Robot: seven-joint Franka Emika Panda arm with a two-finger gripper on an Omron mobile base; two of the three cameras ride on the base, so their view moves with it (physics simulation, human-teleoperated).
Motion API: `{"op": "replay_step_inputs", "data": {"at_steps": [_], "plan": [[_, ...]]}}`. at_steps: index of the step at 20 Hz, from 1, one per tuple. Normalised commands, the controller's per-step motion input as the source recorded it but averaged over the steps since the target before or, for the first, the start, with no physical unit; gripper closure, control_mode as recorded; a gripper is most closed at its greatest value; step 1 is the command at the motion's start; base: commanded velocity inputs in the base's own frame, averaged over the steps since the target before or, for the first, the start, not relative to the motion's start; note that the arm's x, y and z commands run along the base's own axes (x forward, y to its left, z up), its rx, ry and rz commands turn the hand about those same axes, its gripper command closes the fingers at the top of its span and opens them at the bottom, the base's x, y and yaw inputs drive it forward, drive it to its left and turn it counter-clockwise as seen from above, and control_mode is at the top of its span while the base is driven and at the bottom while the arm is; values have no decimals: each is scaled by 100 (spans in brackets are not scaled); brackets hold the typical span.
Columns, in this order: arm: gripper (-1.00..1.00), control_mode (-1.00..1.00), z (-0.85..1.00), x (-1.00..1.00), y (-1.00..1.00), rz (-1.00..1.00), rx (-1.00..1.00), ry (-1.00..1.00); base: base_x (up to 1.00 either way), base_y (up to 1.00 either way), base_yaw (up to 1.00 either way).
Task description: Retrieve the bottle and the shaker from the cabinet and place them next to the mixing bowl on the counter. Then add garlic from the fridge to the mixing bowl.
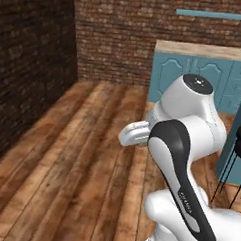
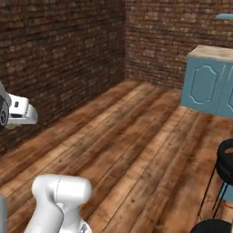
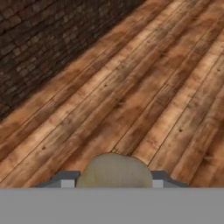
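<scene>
**Tool clamped on a small rounded lump above the wooden floor**

While the arm (image 1: 183, 146) stands folded up in front of the base, the hand view looks down over a plank floor (image 3: 144, 87) of warm brown wood that runs to a dark brick wall (image 3: 48, 39). At the bottom of that view the tool (image 3: 114, 183) shows its two grey fingertips (image 3: 66, 180) standing a little apart, one on either side of a rounded tan-brown lump (image 3: 114, 171). The lump sits between them and touches both, so the tool is clamped on it. Its upper, dome-shaped part is what shows, smooth and blurred; by its size and colour it is probably the garlic, though the poor view does not settle that.

From the left base view, the arm's white links and dark joint cover the lower right, with the brick wall (image 1: 30, 62) on the left and more brick behind. A teal cabinet front (image 1: 195, 76) under a beige counter (image 1: 206, 49) stands against the far wall, well apart from the arm. A black stool (image 1: 238, 148) stands at the right edge.

From the right base view, the white hand (image 2: 20, 111) sticks in at the left edge, above the floor. The same teal cabinet front (image 2: 205, 86) and counter (image 2: 211, 52) stand at the right, with the black stool (image 2: 225, 166) nearer the camera.
</scene>
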Motion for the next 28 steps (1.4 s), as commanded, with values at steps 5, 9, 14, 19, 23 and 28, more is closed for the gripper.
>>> {"op": "replay_step_inputs", "data": {"at_steps": [5,9,14,19,23,28], "plan": [[100,100,0,0,0,0,0,0,100,80,-57],[100,100,0,0,0,0,0,0,100,54,-54],[100,100,0,0,0,0,0,0,100,32,-59],[100,100,0,0,0,0,0,0,100,41,-57],[100,100,0,0,0,0,0,0,100,51,-56],[100,100,0,0,0,0,0,0,100,57,-55]]}}
